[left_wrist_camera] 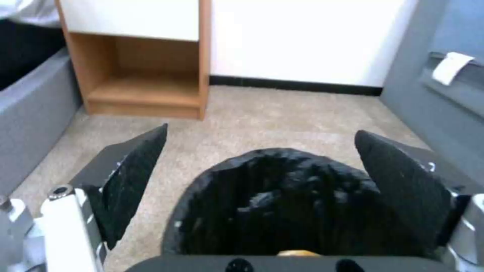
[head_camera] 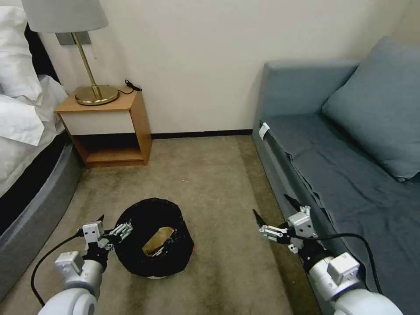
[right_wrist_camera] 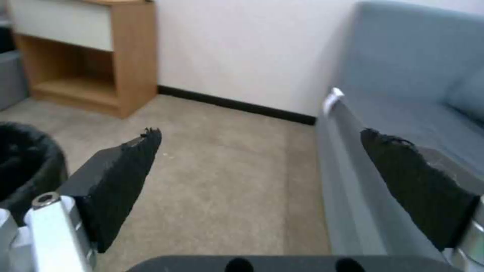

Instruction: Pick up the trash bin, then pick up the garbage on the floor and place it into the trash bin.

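Observation:
The trash bin (head_camera: 148, 208) stands on the carpet in front of me, round and lined with a crinkled black bag. A yellow-brown wrapper (head_camera: 158, 240), one piece of garbage, lies inside it. My left gripper (head_camera: 114, 225) is open at the bin's left rim. In the left wrist view its fingers (left_wrist_camera: 136, 177) spread wide on either side of the bin (left_wrist_camera: 282, 204), apart from the bag. My right gripper (head_camera: 271, 205) hangs open to the right of the bin, near the sofa's front edge, and holds nothing. The right wrist view catches the bin (right_wrist_camera: 25, 162) at its edge.
A wooden nightstand (head_camera: 109, 127) with a brass lamp (head_camera: 94, 94) stands against the far wall. The bed (head_camera: 26, 144) runs along the left, and a blue-grey sofa (head_camera: 350, 166) along the right. Open carpet (head_camera: 210, 183) lies between them, beyond the bin.

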Tool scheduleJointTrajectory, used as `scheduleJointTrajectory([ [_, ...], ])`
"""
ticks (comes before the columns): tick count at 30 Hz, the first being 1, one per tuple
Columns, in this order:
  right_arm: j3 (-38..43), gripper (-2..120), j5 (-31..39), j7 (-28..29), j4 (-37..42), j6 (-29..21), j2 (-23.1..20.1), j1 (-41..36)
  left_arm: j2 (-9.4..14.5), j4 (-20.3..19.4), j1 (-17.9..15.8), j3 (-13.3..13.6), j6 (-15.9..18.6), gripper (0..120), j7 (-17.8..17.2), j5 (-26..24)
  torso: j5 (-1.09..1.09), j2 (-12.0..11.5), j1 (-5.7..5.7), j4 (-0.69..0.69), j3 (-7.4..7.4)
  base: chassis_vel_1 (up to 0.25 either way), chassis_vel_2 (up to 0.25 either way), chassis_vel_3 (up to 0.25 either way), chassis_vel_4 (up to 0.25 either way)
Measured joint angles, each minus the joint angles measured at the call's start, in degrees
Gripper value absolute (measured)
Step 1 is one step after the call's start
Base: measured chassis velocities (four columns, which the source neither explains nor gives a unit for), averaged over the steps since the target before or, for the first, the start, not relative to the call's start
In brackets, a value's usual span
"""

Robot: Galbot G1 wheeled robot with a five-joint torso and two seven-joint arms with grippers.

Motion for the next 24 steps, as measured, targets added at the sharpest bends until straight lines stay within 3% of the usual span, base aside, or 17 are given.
scheduleJointTrajectory([
  [4, -0.79, 100, -3.95, 0.88, 0.07, 2.36, 4.75, -1.94, -1.85, -2.26, 5.47, 1.93, -5.07, 100, 1.59, 3.98, -0.01, 0.0, 0.0, 0.01, 0.0, 0.0, 0.0, 0.0, 0.0],
  [6, -0.9, 100, -4.23, 0.95, 0.07, 2.51, 5.11, -2.04, -1.96, -2.49, 6.02, 2.18, -5.53, 100, 1.67, 4.21, -0.01, 0.0, 0.0, 0.01, 0.0, 0.0, 0.0, 0.0, 0.0],
  [8, -1.23, 100, -4.95, 1.11, 0.06, 3.08, 6.22, -2.28, -2.45, -3.39, 7.86, 3.74, -7.28, 100, 1.82, 4.99, 0.0, 0.0, 0.0, 0.01, 0.0, 0.0, 0.0, 0.0, 0.0],
  [9, -1.48, 100, -5.73, 1.28, -0.38, 3.7, 7.44, -2.15, -2.82, -4.36, 9.27, 6.09, -9.24, 100, 1.14, 6.17, -0.01, 0.0, 0.0, 0.02, 0.0, 0.0, 0.0, 0.0, 0.0],
  [10, -1.48, 100, -5.73, 1.28, -0.38, 3.7, 7.44, -2.15, -2.82, -4.36, 9.27, 6.09, -9.24, 100, 1.14, 6.17, -0.01, 0.0, 0.0, 0.02, 0.0, 0.0, 0.0, 0.0, 0.0],
  [14, -1.85, 100, -7.07, 1.9, -2.6, 4.17, 9.96, -0.48, -2.91, -5.3, 9.75, 10.38, -10.6, 100, -2.66, 7.61, 0.0, 0.0, 0.0, 0.02, 0.0, 0.0, 0.0, 0.0, 0.0],
  [16, -1.86, 100, -7.13, 1.94, -2.88, 4.22, 10.27, -0.23, -2.84, -5.47, 9.66, 10.93, -10.65, 100, -3.35, 7.81, 0.0, 0.0, 0.0, 0.02, 0.0, 0.0, 0.0, 0.0, 0.0],
  [19, -1.65, 100, -7.57, 2.04, -3.76, 4.41, 11.94, 0.56, -2.46, -6.77, 9.31, 14.08, -10.55, 100, -7.92, 8.01, 0.0, 0.0, 0.0, 0.01, 0.0, 0.0, 0.0, 0.0, 0.0],
  [24, -1.5, 100, -8.25, 2.0, -4.11, 4.89, 13.35, 0.73, -2.28, -6.96, 9.31, 15.96, -11.5, 100, -10.16, 9.6, 0.0, 0.0, 0.0, 0.01, 0.0, 0.0, 0.0, 0.0, 0.0],
])
